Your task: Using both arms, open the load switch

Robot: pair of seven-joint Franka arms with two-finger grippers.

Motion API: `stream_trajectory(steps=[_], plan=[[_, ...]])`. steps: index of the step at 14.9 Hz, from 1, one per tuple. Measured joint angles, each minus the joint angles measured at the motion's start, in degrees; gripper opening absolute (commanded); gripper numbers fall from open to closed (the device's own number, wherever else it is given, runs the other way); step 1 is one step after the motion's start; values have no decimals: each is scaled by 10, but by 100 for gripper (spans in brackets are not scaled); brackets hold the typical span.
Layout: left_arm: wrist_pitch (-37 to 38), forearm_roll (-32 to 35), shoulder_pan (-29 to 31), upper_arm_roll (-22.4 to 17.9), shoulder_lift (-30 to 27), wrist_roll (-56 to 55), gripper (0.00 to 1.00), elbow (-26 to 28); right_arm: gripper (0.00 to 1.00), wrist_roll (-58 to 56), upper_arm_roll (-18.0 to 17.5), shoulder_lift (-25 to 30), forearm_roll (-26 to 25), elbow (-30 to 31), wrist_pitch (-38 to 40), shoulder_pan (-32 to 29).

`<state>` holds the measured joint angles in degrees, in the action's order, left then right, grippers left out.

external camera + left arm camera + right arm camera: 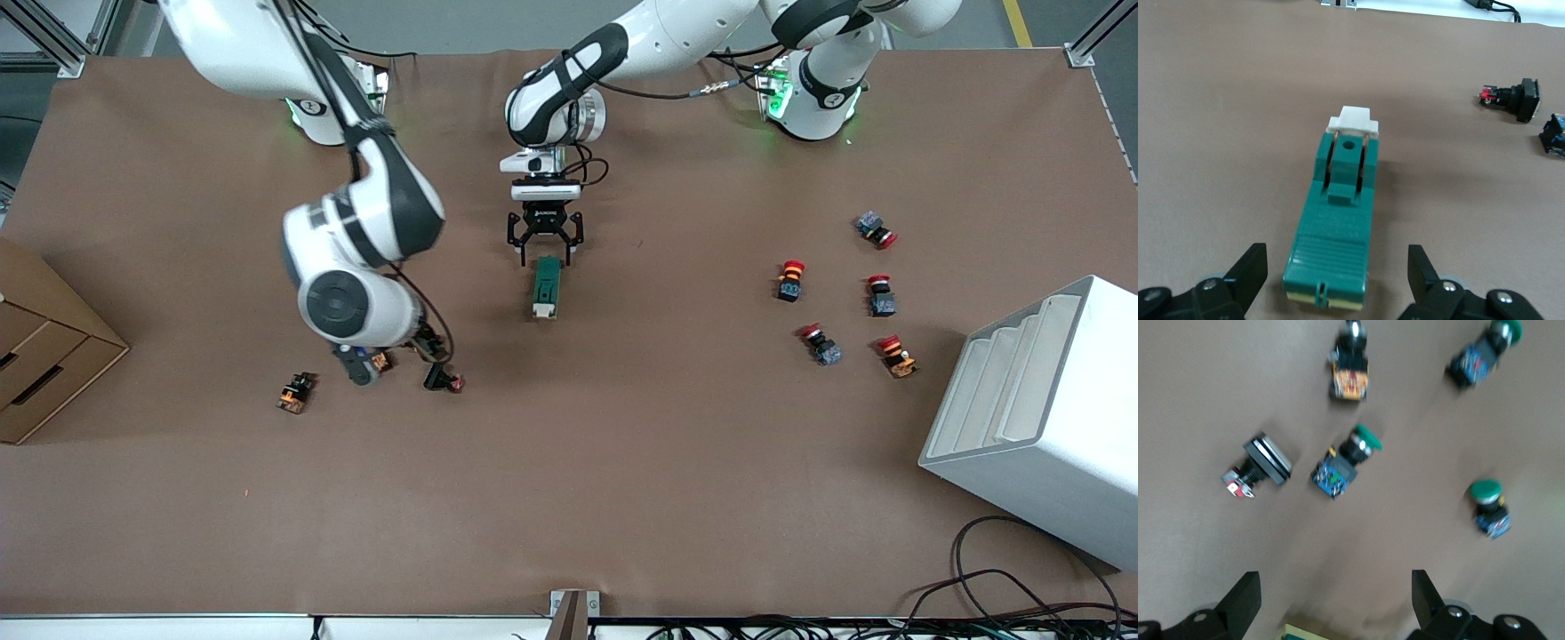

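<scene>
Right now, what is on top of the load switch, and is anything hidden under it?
On the load switch sit a white tab at one end and two thin metal strips. The left gripper is open around its other end, not touching. Its underside lies on the table, so that is hidden.

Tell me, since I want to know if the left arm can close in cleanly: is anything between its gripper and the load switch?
Nothing visible is. The left gripper has its jaws open right at one end of the load switch, with only bare table between them.
</scene>
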<state>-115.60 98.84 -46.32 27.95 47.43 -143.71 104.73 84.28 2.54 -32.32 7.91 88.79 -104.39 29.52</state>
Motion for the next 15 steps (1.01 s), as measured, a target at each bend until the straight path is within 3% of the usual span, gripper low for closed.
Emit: stream_trajectory(steps=[3,9,15], plan=[[0,0,0,-6,0,29,93,-3,100,87,0,-47,22,-26,-26,40],[2,0,-6,-8,5,46,93,-4,100,186,0,-85,54,-43,-61,85],[14,1,-21,-14,14,45,94,-4,100,210,0,-115,56,-50,-87,105]])
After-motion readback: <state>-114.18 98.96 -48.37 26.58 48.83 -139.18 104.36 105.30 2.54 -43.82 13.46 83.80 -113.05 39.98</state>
